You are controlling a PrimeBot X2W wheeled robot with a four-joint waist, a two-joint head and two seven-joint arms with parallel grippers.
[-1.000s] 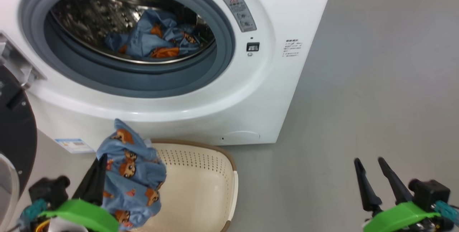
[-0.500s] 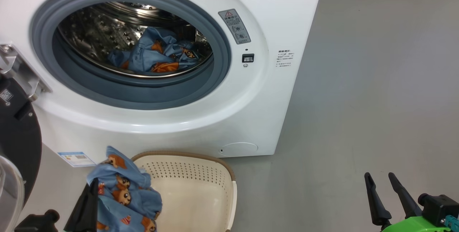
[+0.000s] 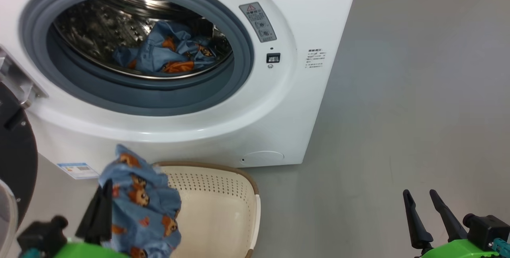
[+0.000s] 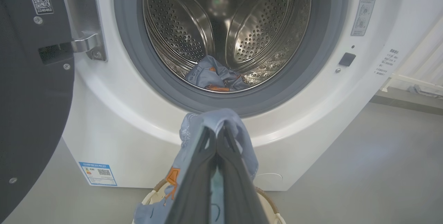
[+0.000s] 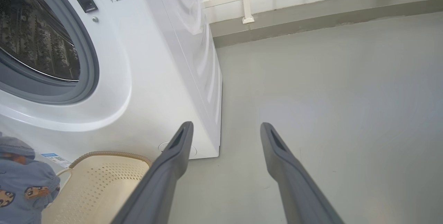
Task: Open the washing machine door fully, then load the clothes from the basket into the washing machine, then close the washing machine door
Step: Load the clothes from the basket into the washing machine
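1. The washing machine (image 3: 279, 110) is big and white. It stands on the grey floor (image 3: 398, 110).
2. The washing machine door (image 3: 16, 158) is black. It stands wide open at the left side of the round hole.
3. The left hand (image 4: 216, 132) is closed tight on a blue cloth (image 3: 141, 202) with small orange-brown pictures on it.
4. The blue cloth hangs in the air over the left edge of the basket (image 3: 207, 182), lower than the round hole.
5. The basket sits on the floor, just in front of the washing machine.
6. A second blue cloth (image 3: 167, 52) lies at the bottom of the shiny drum (image 4: 180, 26).
7. The right hand (image 3: 419, 193) is open, with its two fingers apart and nothing between them. It is over the floor, well to the right of the basket.
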